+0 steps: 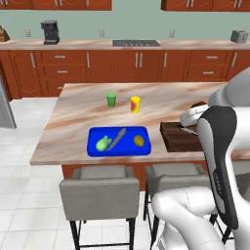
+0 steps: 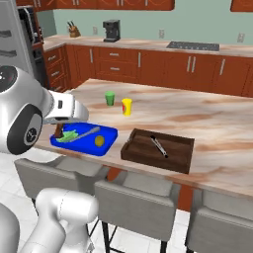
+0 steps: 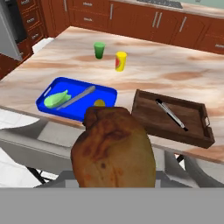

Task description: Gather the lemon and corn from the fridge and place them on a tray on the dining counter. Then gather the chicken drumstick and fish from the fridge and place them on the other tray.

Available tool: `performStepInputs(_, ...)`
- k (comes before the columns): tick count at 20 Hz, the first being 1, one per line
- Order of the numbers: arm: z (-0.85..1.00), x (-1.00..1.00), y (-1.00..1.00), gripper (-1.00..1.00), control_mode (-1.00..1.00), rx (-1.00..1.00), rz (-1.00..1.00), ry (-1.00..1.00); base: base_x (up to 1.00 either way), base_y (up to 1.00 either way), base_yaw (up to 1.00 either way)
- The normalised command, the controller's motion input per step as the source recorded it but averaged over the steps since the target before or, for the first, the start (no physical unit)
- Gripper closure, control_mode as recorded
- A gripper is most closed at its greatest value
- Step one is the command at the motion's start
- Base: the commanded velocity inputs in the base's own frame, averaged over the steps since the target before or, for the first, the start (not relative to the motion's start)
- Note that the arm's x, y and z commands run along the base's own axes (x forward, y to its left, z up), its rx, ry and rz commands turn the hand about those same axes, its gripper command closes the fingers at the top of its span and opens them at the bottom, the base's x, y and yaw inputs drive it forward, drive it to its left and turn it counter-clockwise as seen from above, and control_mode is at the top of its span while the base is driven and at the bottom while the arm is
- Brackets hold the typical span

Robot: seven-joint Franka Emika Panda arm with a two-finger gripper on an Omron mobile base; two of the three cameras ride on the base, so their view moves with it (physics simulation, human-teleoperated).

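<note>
The gripper (image 3: 114, 175) is clamped on the chicken drumstick (image 3: 113, 148), which fills the 6 o'clock part of the hand view. The brown tray (image 3: 173, 118) lies on the dining counter (image 3: 175, 74) at about 2 o'clock from the drumstick. The blue tray (image 3: 74, 98) sits at about 10 o'clock, with the corn (image 3: 56, 99) and the lemon (image 3: 99, 103) inside it.
</note>
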Motion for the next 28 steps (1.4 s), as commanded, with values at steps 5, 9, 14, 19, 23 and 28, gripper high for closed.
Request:
performStepInputs(5,0.00,0.00,0.00,1.00,1.00,0.00,0.00,0.00,0.38,-0.70,-0.09)
performStepInputs(9,0.00,0.00,0.00,1.00,1.00,0.00,0.00,0.00,0.48,-0.58,-0.11)
performStepInputs(14,0.00,0.00,0.00,1.00,1.00,0.00,0.00,0.00,0.56,-0.48,-0.10)
performStepInputs(19,-0.23,0.57,-0.34,1.00,-1.00,0.06,-0.03,0.10,0.13,-0.07,-0.01)
performStepInputs(23,-0.64,0.85,-0.35,1.00,-1.00,0.06,0.00,0.17,0.00,0.00,0.00)
performStepInputs(28,-0.83,0.72,-0.04,1.00,-1.00,0.00,0.00,0.11,0.00,0.00,0.00)
